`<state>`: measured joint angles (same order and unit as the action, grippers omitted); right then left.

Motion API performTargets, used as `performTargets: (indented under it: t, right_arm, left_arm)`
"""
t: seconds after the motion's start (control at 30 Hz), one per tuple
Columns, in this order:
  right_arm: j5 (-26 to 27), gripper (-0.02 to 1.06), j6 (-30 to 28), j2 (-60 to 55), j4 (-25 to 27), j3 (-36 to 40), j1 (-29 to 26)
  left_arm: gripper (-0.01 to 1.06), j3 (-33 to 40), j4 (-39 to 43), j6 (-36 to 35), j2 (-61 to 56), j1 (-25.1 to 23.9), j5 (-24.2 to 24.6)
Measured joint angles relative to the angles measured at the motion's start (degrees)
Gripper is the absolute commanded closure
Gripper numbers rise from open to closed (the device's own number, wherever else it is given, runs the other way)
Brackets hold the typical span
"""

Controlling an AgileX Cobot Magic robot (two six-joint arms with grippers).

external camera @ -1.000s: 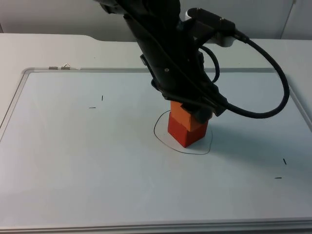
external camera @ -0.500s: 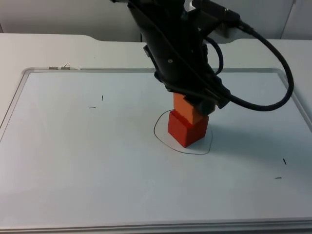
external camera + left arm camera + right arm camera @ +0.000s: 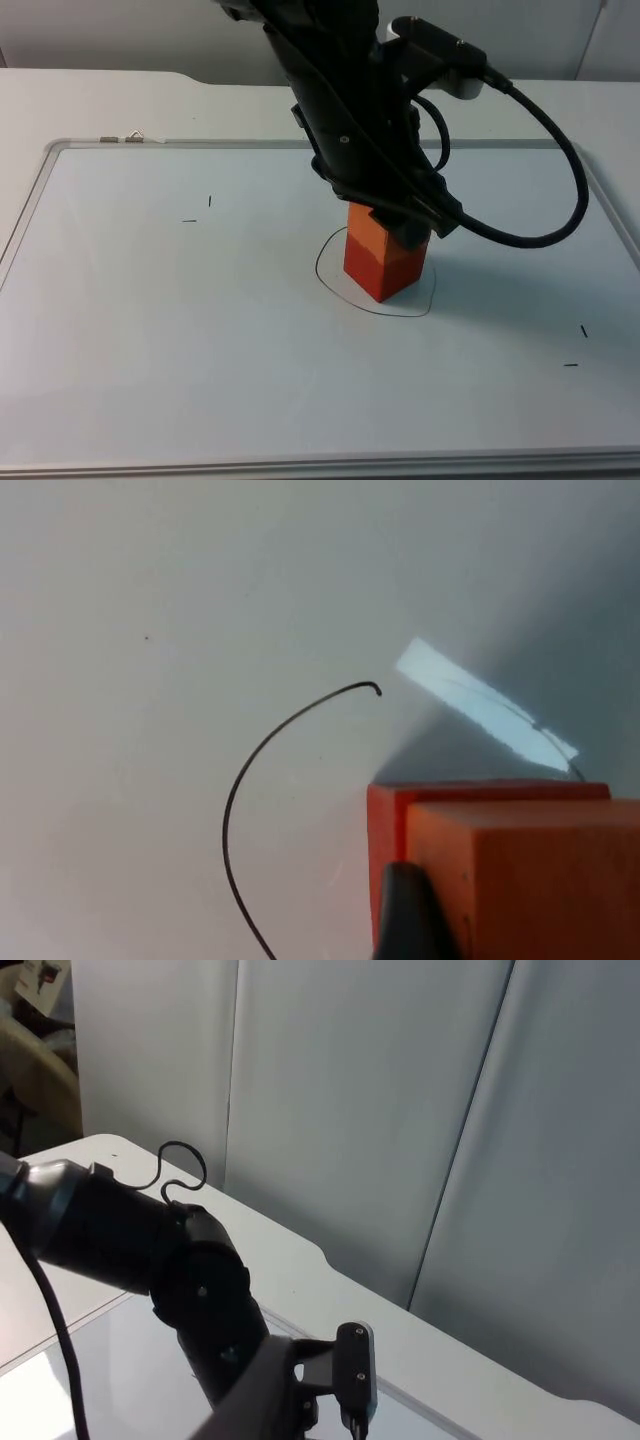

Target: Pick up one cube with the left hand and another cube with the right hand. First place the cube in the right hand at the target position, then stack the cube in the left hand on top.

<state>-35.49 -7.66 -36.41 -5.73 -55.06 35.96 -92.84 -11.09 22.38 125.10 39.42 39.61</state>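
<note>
A red cube (image 3: 388,272) stands inside a thin black drawn outline (image 3: 330,285) near the middle of the whiteboard. An orange cube (image 3: 366,234) rests on top of it, edges roughly lined up. My left gripper (image 3: 397,224) comes down from above and is shut on the orange cube. In the left wrist view the orange cube (image 3: 530,880) sits over the red cube (image 3: 384,825), with a black fingertip (image 3: 405,915) against its side and the outline (image 3: 240,785) curving beside them. My right arm is raised away from the table; its wrist view looks across at the left arm (image 3: 190,1270).
The white board has a metal frame (image 3: 45,165) with a small clip (image 3: 130,137) at its far left corner. Small black pen marks lie at the left (image 3: 209,201) and right (image 3: 584,331). A grey partition wall (image 3: 350,1110) stands behind the table.
Half a second ago the left gripper held the orange cube slightly higher; it has since come down, and the cube sits squarer on the red cube than one second ago.
</note>
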Motion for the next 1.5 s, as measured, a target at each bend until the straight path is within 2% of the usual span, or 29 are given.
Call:
performTargets:
  t: [0.03, 0.07, 0.1, 0.13, 0.17, 0.2, 0.23, 0.3, 0.33, 0.37, 0.5, 0.6, 0.63, 0.77, 0.8, 0.9, 1.03, 1.1, 1.3, 1.4, 1.43, 1.5]
  right_arm:
    - [0.0, 0.04, 0.0, 0.0, 0.0, 0.0, 0.0]
    - [0.0, 0.04, 0.0, 0.0, 0.0, 0.0, 0.0]
    - [0.0, 0.04, 0.0, 0.0, 0.0, 0.0, 0.0]
    - [0.0, 0.04, 0.1, 0.0, 0.0, 0.0, 0.0]
    - [0.0, 0.04, 0.1, 0.0, 0.0, 0.0, 0.0]
    - [0.0, 0.04, 0.1, 0.0, 0.0, 0.0, 0.0]
    - [0.0, 0.04, 0.1, 0.0, 0.0, 0.0, 0.0]
    - [0.0, 0.04, 0.4, 0.0, 0.0, 0.0, 0.0]
    - [0.0, 0.04, 0.7, 0.0, 0.0, 0.0, 0.0]
    - [0.0, 0.04, 0.9, 0.0, 0.0, 0.0, 0.0]
    - [0.0, 0.04, 1.0, 0.0, 0.0, 0.0, 0.0]
    - [-0.1, 0.04, 1.1, 0.0, 0.0, 0.0, 0.0]
    - [-0.1, 0.04, 1.1, 0.0, 0.0, 0.0, 0.0]
    - [-0.1, 0.04, 1.1, 0.0, 0.0, 0.0, 0.0]
    - [-0.1, 0.04, 1.1, 0.0, 0.0, 0.0, 0.0]
    - [-0.1, 0.04, 1.1, 0.0, 0.0, 0.0, 0.0]
    - [-0.1, 0.04, 1.1, 0.0, -0.4, 0.0, 0.0]
    - [-0.1, 0.04, 1.1, 0.0, -0.6, 0.0, 0.0]
    - [-0.2, 0.04, 1.1, 0.0, -0.9, 0.0, 0.0]
    - [-0.4, 0.04, 1.1, 0.0, -1.1, 0.0, 0.0]
    - [-0.4, 0.04, 1.1, 0.0, -1.1, 0.0, 0.0]
    - [-0.4, 0.04, 1.1, 0.0, -1.1, 0.0, 0.0]
  left_arm:
    - [0.93, 0.0, 0.0, 0.0, 0.0, 0.0, 0.0]
    - [0.93, 0.0, 0.0, 0.0, 0.0, 0.0, -0.1]
    - [0.87, 0.0, 0.0, 0.0, 0.0, 0.0, -0.4]
    - [0.77, 0.0, 0.0, 0.0, 0.0, 0.0, -0.4]
    - [0.57, 0.0, 0.0, -0.2, 0.0, 0.0, -0.6]
    - [0.43, 0.0, 0.0, -0.2, 0.0, 0.0, -0.6]
    - [0.43, 0.0, -0.1, -0.6, 0.0, 0.0, -0.8]
    - [0.09, 0.0, -0.1, -1.1, 0.0, 0.0, -1.0]
    - [0.09, 0.0, -0.1, -1.4, 0.0, 0.0, -1.0]
    - [0.0, 0.0, -0.2, -1.6, 0.0, 0.0, -0.9]
    - [0.0, -0.4, -0.2, -1.6, 0.0, 0.0, 0.9]
    - [0.0, -4.3, -0.2, -1.8, -0.7, 0.0, 7.0]
    - [0.0, -4.3, -0.2, -1.8, -0.7, 0.0, 7.0]
    - [0.0, -12.2, -0.3, -1.8, -5.5, 0.0, 16.9]
    - [0.0, -12.2, -0.3, -1.8, -5.5, 0.0, 16.9]
    - [0.0, -16.6, -0.5, -1.8, -11.4, 0.0, 21.7]
    - [0.0, -17.3, -0.7, -1.8, -18.3, 0.0, 24.4]
    - [0.0, -17.3, -0.7, -1.8, -23.5, 0.0, 27.8]
    - [0.0, -16.2, -0.2, -1.8, -30.6, 0.0, 29.4]
    - [0.0, -8.2, -0.1, -1.0, -38.6, 0.0, 29.7]
    - [0.0, -8.2, -0.1, -1.0, -38.6, 0.0, 29.7]
    - [0.0, -0.8, 0.2, -0.6, -45.1, 0.0, 29.0]
